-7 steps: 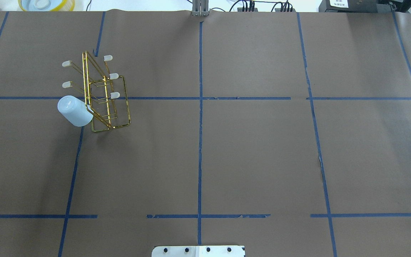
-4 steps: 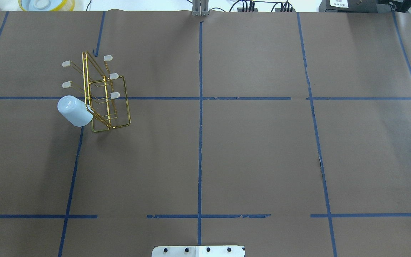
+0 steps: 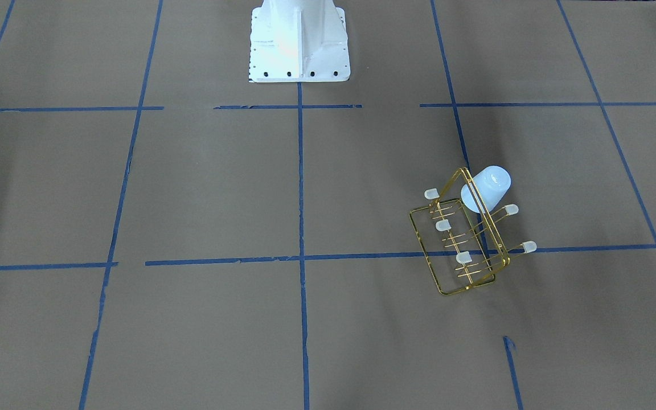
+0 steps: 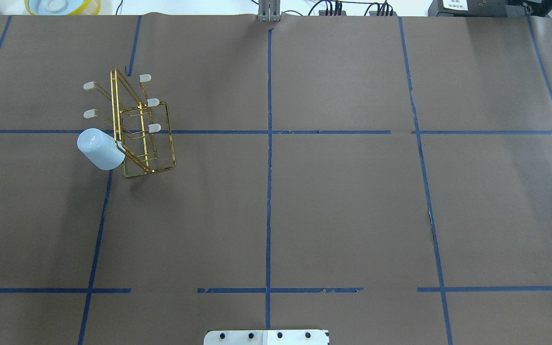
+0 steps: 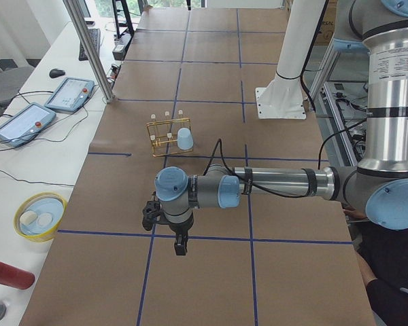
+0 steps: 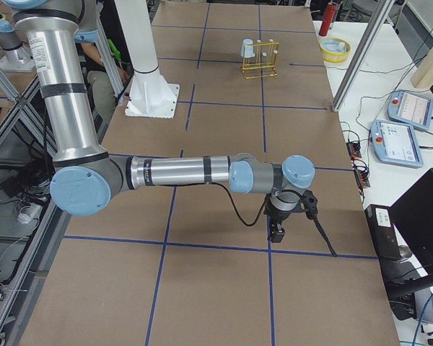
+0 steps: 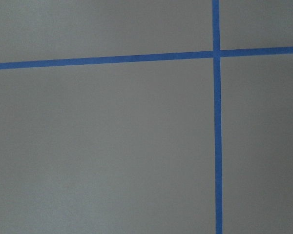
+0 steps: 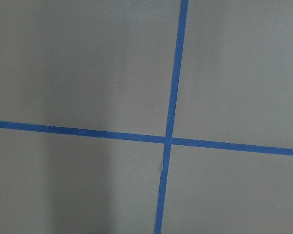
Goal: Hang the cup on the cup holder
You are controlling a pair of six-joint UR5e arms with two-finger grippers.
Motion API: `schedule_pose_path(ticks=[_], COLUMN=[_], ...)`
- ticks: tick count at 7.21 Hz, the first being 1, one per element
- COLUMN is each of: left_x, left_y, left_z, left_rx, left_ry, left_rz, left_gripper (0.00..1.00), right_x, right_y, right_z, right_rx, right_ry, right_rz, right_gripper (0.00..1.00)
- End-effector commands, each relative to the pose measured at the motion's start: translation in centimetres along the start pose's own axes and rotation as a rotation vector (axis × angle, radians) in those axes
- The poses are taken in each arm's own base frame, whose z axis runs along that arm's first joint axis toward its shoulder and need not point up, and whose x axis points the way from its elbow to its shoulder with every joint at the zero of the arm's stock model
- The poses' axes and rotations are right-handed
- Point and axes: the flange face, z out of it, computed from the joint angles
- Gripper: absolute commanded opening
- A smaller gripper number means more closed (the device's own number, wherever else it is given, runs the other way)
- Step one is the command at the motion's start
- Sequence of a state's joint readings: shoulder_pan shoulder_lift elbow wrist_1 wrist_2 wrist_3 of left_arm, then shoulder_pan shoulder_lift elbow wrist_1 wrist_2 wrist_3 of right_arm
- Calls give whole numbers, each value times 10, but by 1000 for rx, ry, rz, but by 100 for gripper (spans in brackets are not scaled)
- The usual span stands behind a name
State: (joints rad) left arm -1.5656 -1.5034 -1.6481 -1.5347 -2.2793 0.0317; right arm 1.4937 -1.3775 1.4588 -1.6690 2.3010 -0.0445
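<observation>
The cup (image 4: 99,149) hangs tilted on the near-left prong of the cup holder (image 4: 154,102), with its mouth against the gold frame and its base pointing outward. 5 whitish caps show; the 6th is hidden inside the cup. The holder stands on the far left of the table (image 4: 352,215). The left gripper (image 5: 180,244) and right gripper (image 6: 276,231) appear only in side views, pointing down, apart from the holder. Whether their fingers are apart or together cannot be told. Both wrist views show only paper and blue tape (image 7: 217,146).
</observation>
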Motion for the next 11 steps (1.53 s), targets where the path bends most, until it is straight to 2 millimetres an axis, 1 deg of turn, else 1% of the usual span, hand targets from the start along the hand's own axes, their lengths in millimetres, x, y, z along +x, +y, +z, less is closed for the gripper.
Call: schedule_pose_path(ticks=[1, 11], left_x=[5, 6], left_y=[1, -2], left_z=[-5, -7], left_rx=[7, 13], left_ry=[0, -4], left_rz=[82, 110], left_gripper=[100, 100], right_x=[0, 0], right_y=[0, 0], right_z=[0, 0], right_rx=[0, 0], right_ry=[0, 0], right_rz=[0, 0], right_gripper=[100, 100])
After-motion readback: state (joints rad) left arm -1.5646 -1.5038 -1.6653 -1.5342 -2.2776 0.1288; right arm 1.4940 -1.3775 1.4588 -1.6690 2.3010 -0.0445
